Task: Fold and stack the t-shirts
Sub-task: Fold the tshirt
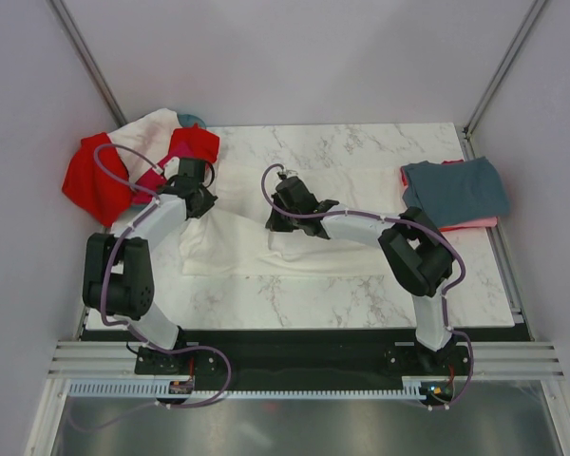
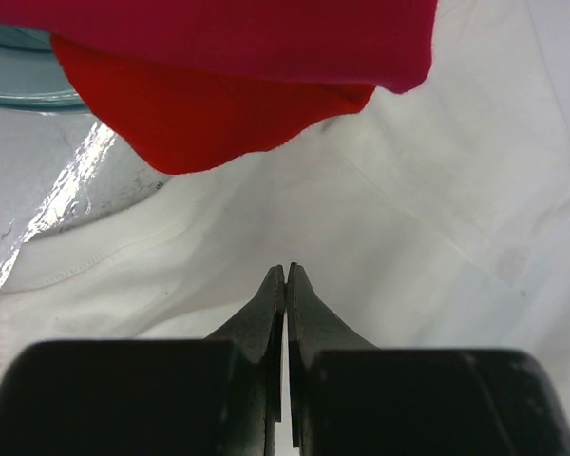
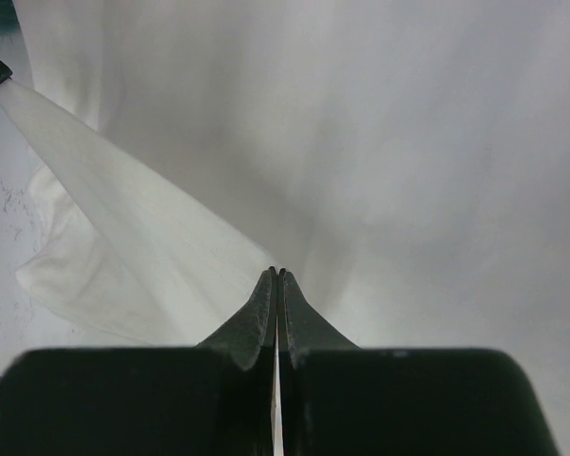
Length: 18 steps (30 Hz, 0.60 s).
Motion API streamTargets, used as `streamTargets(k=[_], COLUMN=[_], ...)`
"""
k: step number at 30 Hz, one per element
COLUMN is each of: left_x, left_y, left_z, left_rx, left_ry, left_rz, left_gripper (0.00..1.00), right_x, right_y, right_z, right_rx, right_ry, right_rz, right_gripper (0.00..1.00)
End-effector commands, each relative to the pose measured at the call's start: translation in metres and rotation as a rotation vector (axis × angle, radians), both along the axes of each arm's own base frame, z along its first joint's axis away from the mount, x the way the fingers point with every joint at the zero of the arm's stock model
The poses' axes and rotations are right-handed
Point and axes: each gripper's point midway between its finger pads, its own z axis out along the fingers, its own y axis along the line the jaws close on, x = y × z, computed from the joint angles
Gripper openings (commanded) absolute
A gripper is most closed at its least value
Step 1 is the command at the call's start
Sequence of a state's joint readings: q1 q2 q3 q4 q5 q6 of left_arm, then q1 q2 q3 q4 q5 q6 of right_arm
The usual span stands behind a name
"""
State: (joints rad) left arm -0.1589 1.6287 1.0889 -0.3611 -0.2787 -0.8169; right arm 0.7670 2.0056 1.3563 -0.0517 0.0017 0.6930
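A white t-shirt [image 1: 237, 249] lies spread across the middle of the marble table [image 1: 361, 152]. My left gripper [image 1: 206, 202] [image 2: 286, 268] is shut on its cloth near the far left edge. My right gripper [image 1: 277, 220] [image 3: 277, 272] is shut on the same shirt [image 3: 152, 247] further right, and a taut band of cloth runs between the two. A heap of a red shirt [image 1: 93, 179] [image 2: 209, 123], a magenta one [image 2: 266, 38] and another white one [image 1: 150, 128] sits at the back left. At the right, a folded slate grey-blue shirt [image 1: 456, 190] rests on a coral pink one [image 1: 477, 224].
A round teal basket [image 1: 192, 121] [image 2: 19, 66] peeks out behind the heap at the back left. Grey walls close in the left and right sides. A black strip and metal rails [image 1: 304, 361] carry the arm bases at the near edge.
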Motion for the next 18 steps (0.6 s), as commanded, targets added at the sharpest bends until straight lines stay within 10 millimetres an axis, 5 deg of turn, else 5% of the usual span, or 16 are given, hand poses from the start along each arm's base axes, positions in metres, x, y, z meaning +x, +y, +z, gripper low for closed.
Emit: streamTargets(k=[1,18], left_x=[0.017,0.036], left_y=[0.004,-0.001], left_z=[0.019,0.036], left_rx=[0.038,0.036], left_ry=[-0.054,-0.089], left_rz=[-0.01,-0.029], left_gripper=[0.02,0.02], right_x=[0.017,0.035], right_y=[0.005,0.006], right_z=[0.043,0.079], right_rx=[0.065,0.096], right_ry=[-0.086,-0.149], right_rz=[-0.021,-0.021], right_gripper=[0.0,0.0])
